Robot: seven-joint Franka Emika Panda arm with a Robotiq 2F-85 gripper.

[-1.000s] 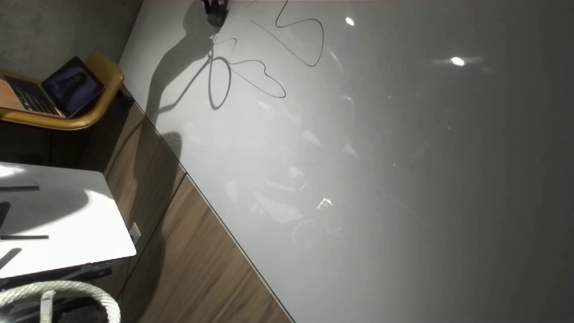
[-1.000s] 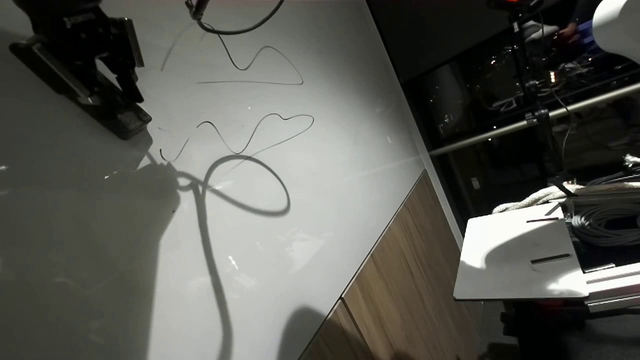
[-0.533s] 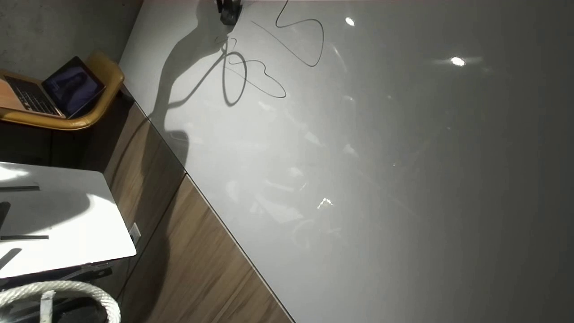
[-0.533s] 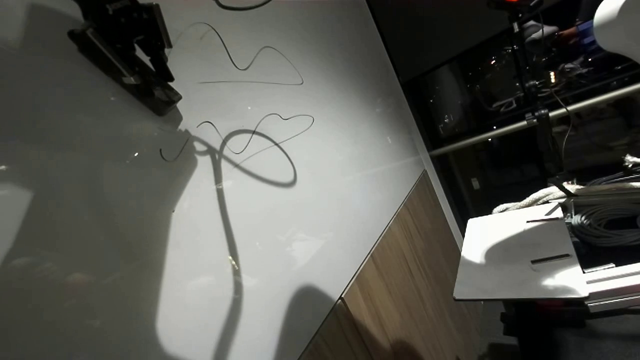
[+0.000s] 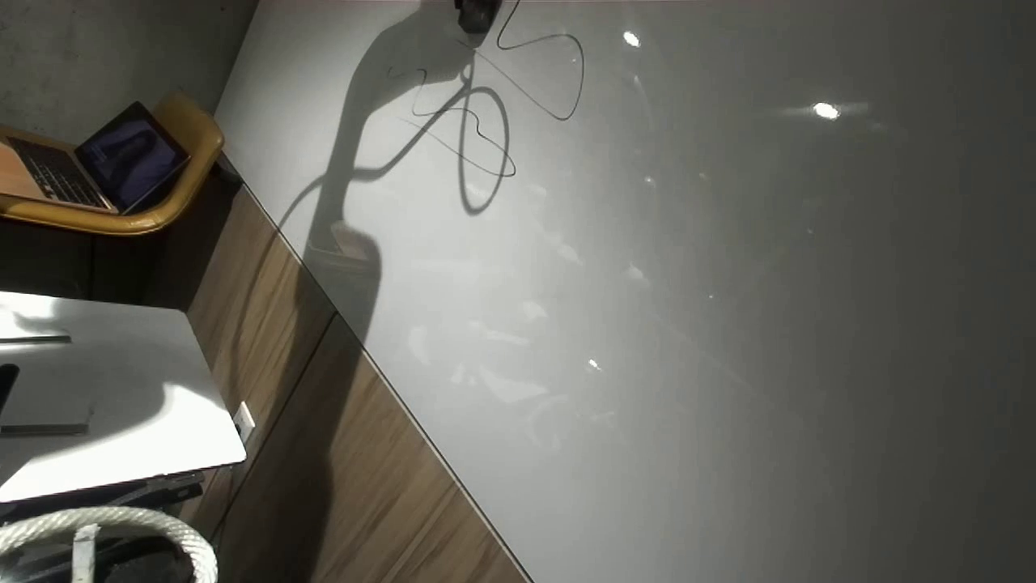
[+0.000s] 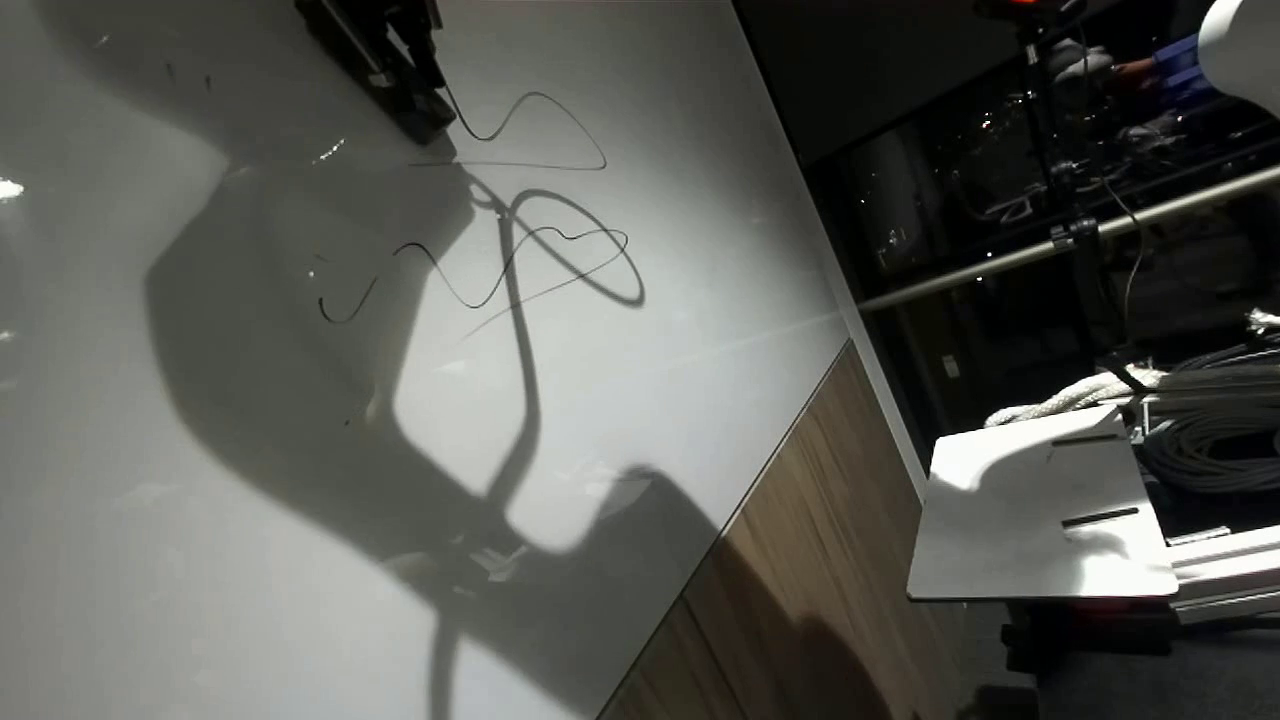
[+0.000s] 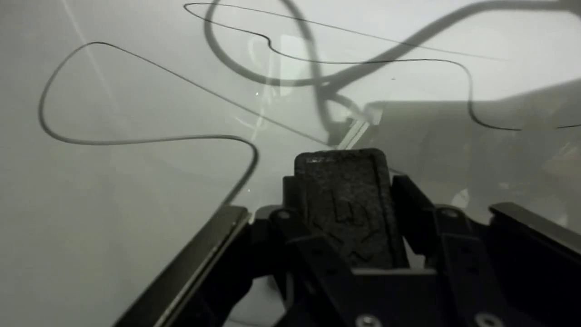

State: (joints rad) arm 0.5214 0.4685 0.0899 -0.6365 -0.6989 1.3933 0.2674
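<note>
Gripper (image 7: pixel 347 190) clamped on a dark block (image 7: pixel 352 206)

Its jaws are closed on the block, one finger against the 9 o'clock side and one against the 3 o'clock side, as the wrist view shows.

Largest about it is a pale glossy surface (image 5: pixel 688 364); in an exterior view the gripper stands near 12 o'clock of the frame, and the arm's shadow (image 5: pixel 405 65) falls toward 7 o'clock from it. Counted from the gripper in that view, wood panels (image 5: pixel 396 461) border the surface between 6 and 7 o'clock, a white board (image 5: pixel 194 437) lies well apart at 7, and a yellow chair (image 5: pixel 206 142) stands at 8 with an open laptop (image 5: pixel 133 158) on it. Beyond the board, also at 7, a white rope (image 5: pixel 121 516) bends in a loop.

Smaller is the block. It lies along the gripper's middle, its far end reaching past both fingertips toward 12 o'clock in the wrist view. Short dark strokes mark its face. Whether it touches the surface, I cannot tell.

Thinnest are the lines on the surface: a wavy dark line (image 7: pixel 145 140) curls at 10 o'clock from the block, and a second wavy line (image 7: pixel 336 62) runs from 11 to 1 o'clock, crossed by a looped shadow (image 7: pixel 286 82).
</note>
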